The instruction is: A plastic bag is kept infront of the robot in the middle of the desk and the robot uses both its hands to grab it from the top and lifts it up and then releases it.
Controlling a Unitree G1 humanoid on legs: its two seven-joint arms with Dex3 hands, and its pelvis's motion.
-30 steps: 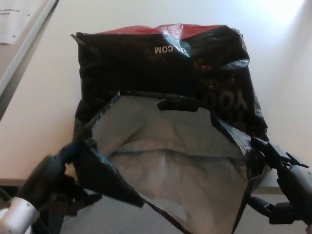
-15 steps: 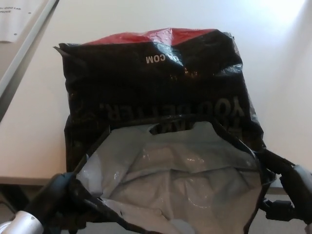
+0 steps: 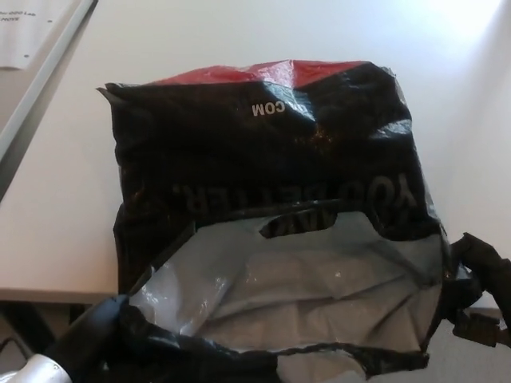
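Note:
A black plastic bag (image 3: 263, 152) with white lettering and a red far edge sits in the middle of the white desk (image 3: 64, 199). Its mouth faces me, showing the grey lining (image 3: 303, 279) and a cut-out handle (image 3: 299, 226). The near rim is stretched wide between my two hands. My left hand (image 3: 89, 341) is at the rim's lower left corner, closed on the plastic. My right hand (image 3: 481, 291) grips the rim's right corner. The bag partly hides the fingers of both hands.
The desk's front edge (image 3: 48, 294) runs just behind my left hand. A grey rail (image 3: 44, 80) slants along the desk's left side, with a white paper (image 3: 28, 32) beyond it. Bright bare desk (image 3: 471, 104) lies to the right of the bag.
My left hand has moved slightly lower in the picture, and the bag's mouth looks flatter. More of the black lettered face now shows.

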